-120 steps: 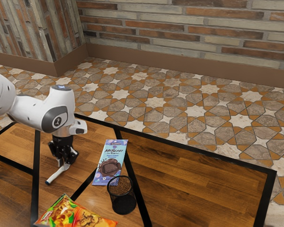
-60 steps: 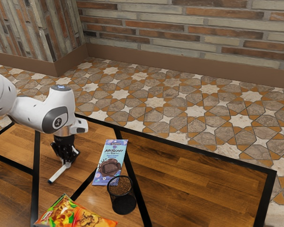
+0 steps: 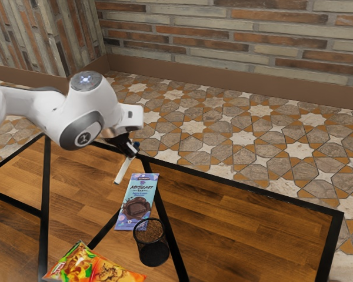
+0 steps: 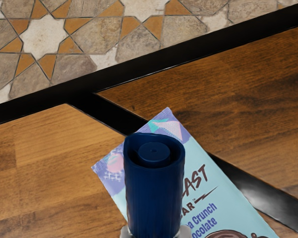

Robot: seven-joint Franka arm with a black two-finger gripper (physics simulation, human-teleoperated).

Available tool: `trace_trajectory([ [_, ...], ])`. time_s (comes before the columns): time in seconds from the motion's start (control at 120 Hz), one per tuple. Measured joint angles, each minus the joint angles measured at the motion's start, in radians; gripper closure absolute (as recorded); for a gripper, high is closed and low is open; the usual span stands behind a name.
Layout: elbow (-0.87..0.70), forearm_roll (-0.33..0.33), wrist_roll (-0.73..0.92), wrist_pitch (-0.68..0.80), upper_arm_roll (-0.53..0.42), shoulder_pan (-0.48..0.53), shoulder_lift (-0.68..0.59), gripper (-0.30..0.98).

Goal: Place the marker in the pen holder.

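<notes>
A wooden table with black strips and a black border [image 3: 259, 226] stands on a patterned tile floor [image 3: 194, 126]. On it, a flat chocolate bar in a light-blue and purple wrapper [image 3: 139, 200] lies between the gripper and the round black mesh pen holder [image 3: 152, 245]. The pen holder stands upright just beside the bar's end. A shiny orange, yellow and green snack bag [image 3: 85, 265] lies near the pen holder, toward the exterior view's left.

The black two-finger gripper [image 3: 131, 151] is closed down to the marker's thickness, its fingers gripping the white marker with a dark-blue end [image 3: 123, 170] from two sides. The marker is tilted, blue end up, its pale end pointing down near the bar's far end. It is outside the pen holder. In the wrist view, the blue end overlaps the wrapper.
</notes>
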Motion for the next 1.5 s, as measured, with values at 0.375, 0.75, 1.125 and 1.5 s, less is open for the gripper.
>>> trace_trajectory([
  [0.375,-0.085,-0.009,-0.207,0.074,-0.073,-0.218,-0.081,0.79],
  [0.75,-0.22,0.004,-0.404,-0.009,-0.192,-0.16,-0.305,0.79],
  [1.125,-0.332,0.02,-0.593,-0.079,-0.284,-0.097,-0.387,0.79],
  [1.5,-0.305,0.105,-0.694,-0.044,-0.285,-0.071,-0.298,0.79],
])
